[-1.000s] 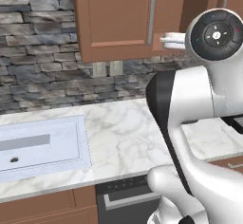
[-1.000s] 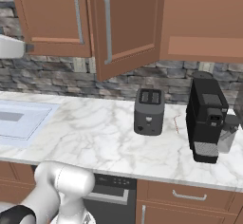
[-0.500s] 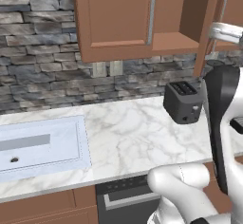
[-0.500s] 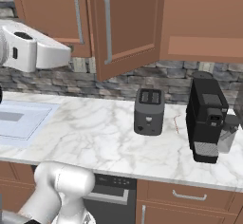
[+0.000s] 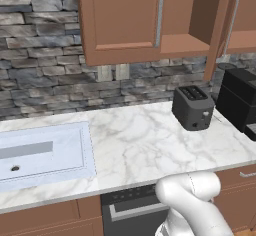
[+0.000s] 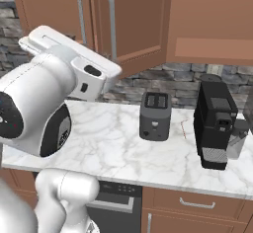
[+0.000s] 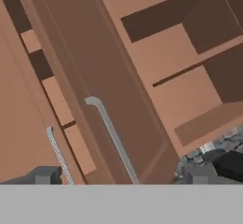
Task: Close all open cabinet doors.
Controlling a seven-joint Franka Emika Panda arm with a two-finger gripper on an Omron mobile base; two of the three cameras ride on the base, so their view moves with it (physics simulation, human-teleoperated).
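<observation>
In the left base view an open cabinet door stands edge-on in the upper right of the frame, swung out from the wall cabinet so that the bare shelf and inner wall behind it show; its long silver bar handle runs down its right face. To its left a shut cabinet door fills the upper middle, with its own vertical handle near its right edge. In the right base view the open door sits at the top centre, angled out toward the camera, and another door hangs at the upper left. The hand view looks steeply up at the open door, which crosses the frame as a broad slanted band from upper left to lower centre, its handle in the lower middle and the open shelves of the cabinet to the right. The fingertips of the jaws rise at the bottom corners of that view, spread wide with nothing between them. Below, on the marble worktop, a dark toaster stands in the right half of the left base view, with a black coffee machine at the right edge and a white sink at the left.
</observation>
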